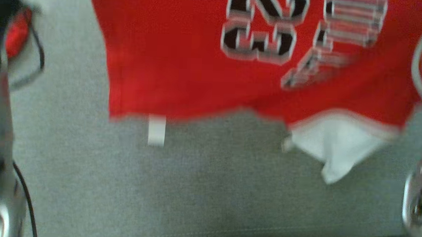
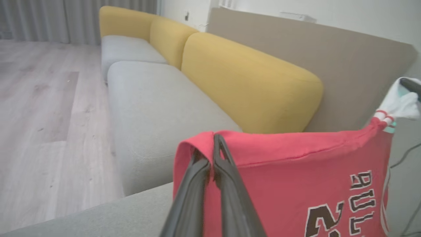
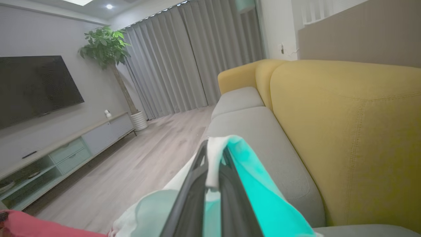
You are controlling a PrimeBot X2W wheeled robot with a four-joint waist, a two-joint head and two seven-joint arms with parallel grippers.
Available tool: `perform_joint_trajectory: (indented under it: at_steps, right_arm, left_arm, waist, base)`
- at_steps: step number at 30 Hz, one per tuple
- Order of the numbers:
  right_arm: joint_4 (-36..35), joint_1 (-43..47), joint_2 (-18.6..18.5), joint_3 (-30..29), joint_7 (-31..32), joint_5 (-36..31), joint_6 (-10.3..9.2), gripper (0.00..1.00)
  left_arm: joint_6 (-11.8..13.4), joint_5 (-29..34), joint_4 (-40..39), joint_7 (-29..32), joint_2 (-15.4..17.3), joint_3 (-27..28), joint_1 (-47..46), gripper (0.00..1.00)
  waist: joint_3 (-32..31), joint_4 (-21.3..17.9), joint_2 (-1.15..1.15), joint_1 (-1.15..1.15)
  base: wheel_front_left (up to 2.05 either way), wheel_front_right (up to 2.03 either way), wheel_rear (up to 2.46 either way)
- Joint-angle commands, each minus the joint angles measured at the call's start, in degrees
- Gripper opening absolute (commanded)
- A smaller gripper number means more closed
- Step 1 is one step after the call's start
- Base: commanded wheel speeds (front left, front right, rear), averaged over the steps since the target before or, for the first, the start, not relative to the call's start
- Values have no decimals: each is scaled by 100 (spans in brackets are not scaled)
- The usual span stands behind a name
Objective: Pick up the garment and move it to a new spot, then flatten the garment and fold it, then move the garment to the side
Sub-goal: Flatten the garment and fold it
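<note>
Left gripper [image 2: 210, 152]: jaws pressed together, pinching red top edge of garment [image 2: 279, 184] at corner.
Right gripper [image 3: 214, 157]: jaws closed on white-and-teal fabric at garment's other end; in left wrist view, at 3 o'clock.
Garment stretched between both grippers, hanging over grey sofa [image 1: 193, 189] seat.
Head view: red body 12 to 2 o'clock, white flap [image 1: 338, 142] at 4 o'clock.
Yellow cushions [image 2: 250, 85] behind.
</note>
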Motion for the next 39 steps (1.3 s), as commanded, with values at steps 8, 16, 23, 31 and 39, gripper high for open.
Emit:
perform_joint_trajectory:
  at_steps: [8,16,23,31,39]
  right_arm:
    - [2069,-2277,263,401,-2542,-1191,43,0]
    - [3506,-2396,292,584,-4073,-1135,43,0]
    - [3005,513,152,1008,-4261,-314,43,0]
    - [1281,3957,165,773,-3623,330,43,0]
    - [-508,6824,290,495,-2964,843,43,0]
  left_arm:
    - [6,1272,2458,-1840,-193,-210,-2434,0]
    - [-253,1712,4331,-3898,-494,-452,-2768,0]
    - [-609,1700,4773,-4625,-449,-780,-811,0]
    - [-406,1397,3769,-4708,-309,-759,1926,0]
    - [488,1279,1115,-4066,-79,-722,4992,0]
  waist:
    - [1302,176,0,0]
    - [1497,162,0,0]
    - [753,102,0,0]
    - [-244,56,0,0]
    - [-657,41,0,0]
  base:
    - [0,0,0]
    - [0,0,0]
    - [0,0,0]
    - [0,0,0]
    - [0,0,0]
